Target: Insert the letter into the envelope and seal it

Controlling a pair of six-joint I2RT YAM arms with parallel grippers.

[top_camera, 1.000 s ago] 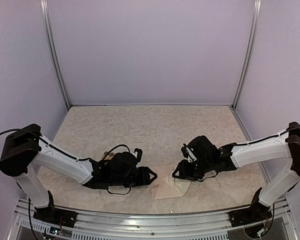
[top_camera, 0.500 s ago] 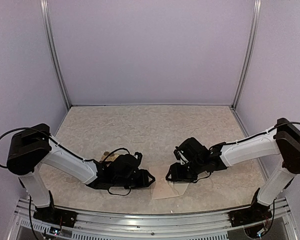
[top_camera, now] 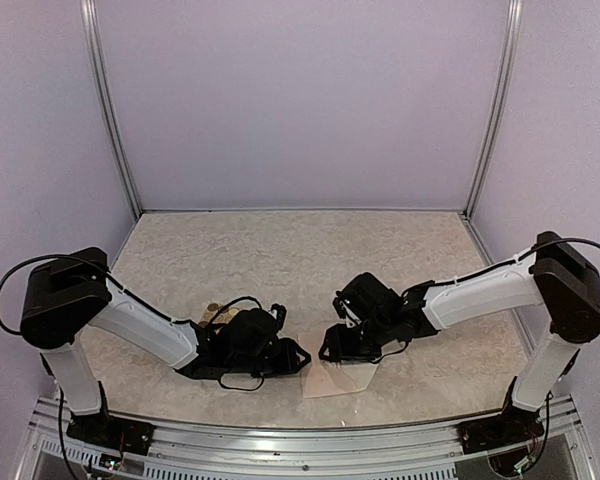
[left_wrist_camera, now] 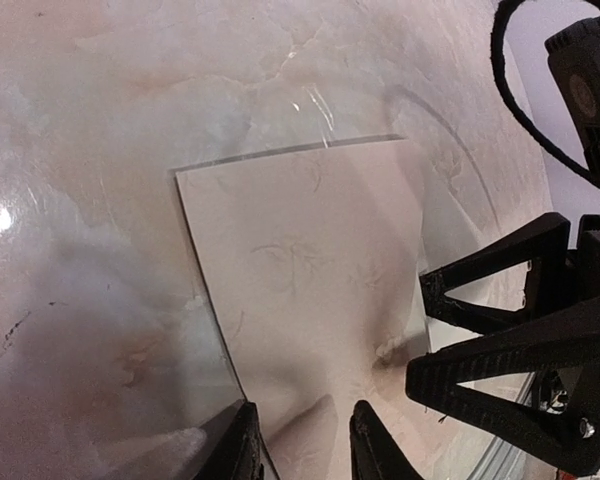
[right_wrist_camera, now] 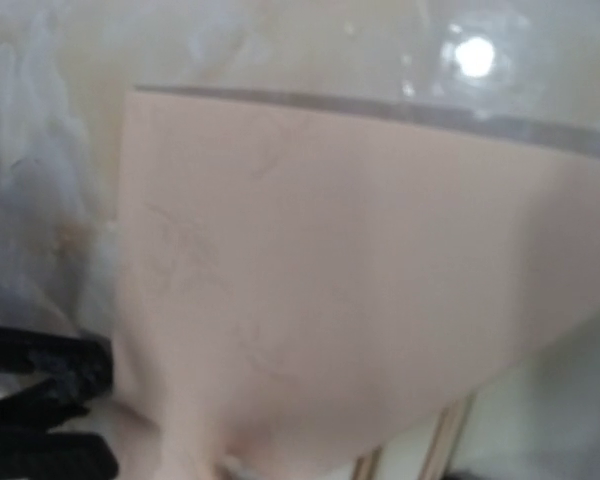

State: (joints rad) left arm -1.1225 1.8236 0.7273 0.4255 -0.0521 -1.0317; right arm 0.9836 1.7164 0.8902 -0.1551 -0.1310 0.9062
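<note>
The envelope (top_camera: pixel 336 379) (left_wrist_camera: pixel 300 260) lies flat near the table's (top_camera: pixel 280 250) front edge. Whether it is filled I cannot tell, and sealing looks undone. The left tool (left_wrist_camera: pixel 305 445) straddles its edge, jaws narrowly apart. The right tool (left_wrist_camera: pixel 420 330) hovers opposite, jaws apart.

Overhead overview, wrist close-ups on envelope (left_wrist_camera: pixel 310 260)

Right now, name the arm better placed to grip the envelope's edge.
Left, probably. In its wrist view the left gripper straddles the envelope edge, jaws narrowly apart. The right gripper, jaws apart, reaches over the envelope's flat face with no edge between them.
</note>
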